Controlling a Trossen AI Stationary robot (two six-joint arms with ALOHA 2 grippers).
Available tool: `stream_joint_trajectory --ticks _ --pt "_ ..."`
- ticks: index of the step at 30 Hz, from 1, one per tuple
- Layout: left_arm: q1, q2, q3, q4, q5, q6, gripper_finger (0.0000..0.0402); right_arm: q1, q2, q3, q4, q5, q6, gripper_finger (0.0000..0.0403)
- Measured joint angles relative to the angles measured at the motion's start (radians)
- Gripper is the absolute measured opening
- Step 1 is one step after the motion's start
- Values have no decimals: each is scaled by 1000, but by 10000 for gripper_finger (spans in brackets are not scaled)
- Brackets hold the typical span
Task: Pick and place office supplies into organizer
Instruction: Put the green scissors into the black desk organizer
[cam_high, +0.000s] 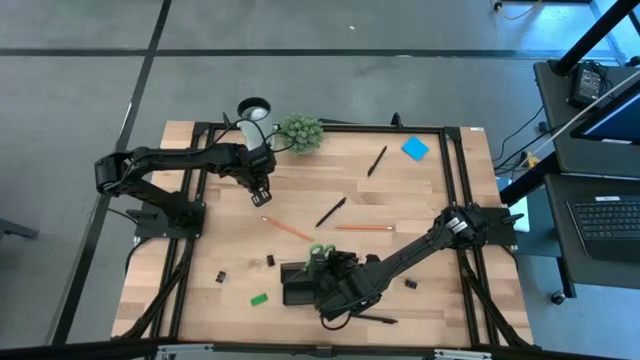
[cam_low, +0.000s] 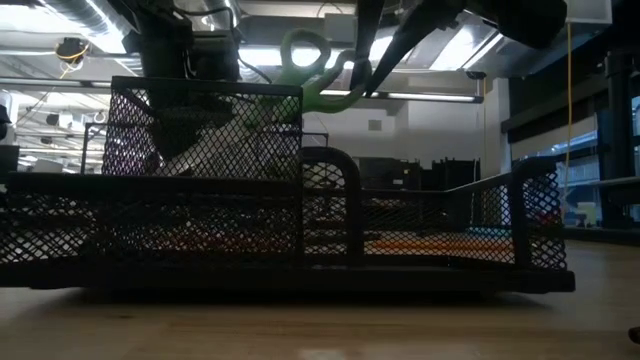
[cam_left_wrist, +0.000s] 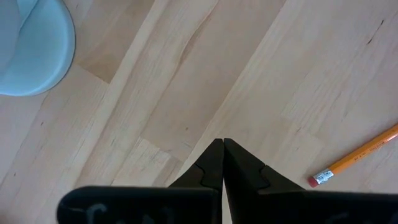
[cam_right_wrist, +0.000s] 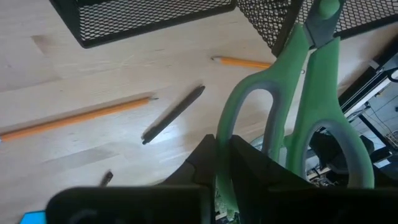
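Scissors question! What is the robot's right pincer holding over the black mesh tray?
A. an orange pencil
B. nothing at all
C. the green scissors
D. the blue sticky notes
C: the right pincer is shut on one green handle loop of the scissors, which hang over the organizer; the pencils and the sticky notes lie on the table.

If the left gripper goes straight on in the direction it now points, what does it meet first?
Probably only the bare wooden table. The shut left gripper points down at it; the orange pencil and the white cup lie off to either side.
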Motion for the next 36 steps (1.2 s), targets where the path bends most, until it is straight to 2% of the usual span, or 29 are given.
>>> stream_joint_trajectory --ticks 10,17,29,36 --pt "0 0 0 0 0 0 4 0 1 0 3 62 -4 39" --pt "0 0 0 0 0 0 4 7 1 0 12 32 -3 61" --pt "0 0 0 0 0 -5 4 21 1 0 26 20 0 51" --pt "0 0 0 0 0 -11 4 28 1 1 58 21 0 61"
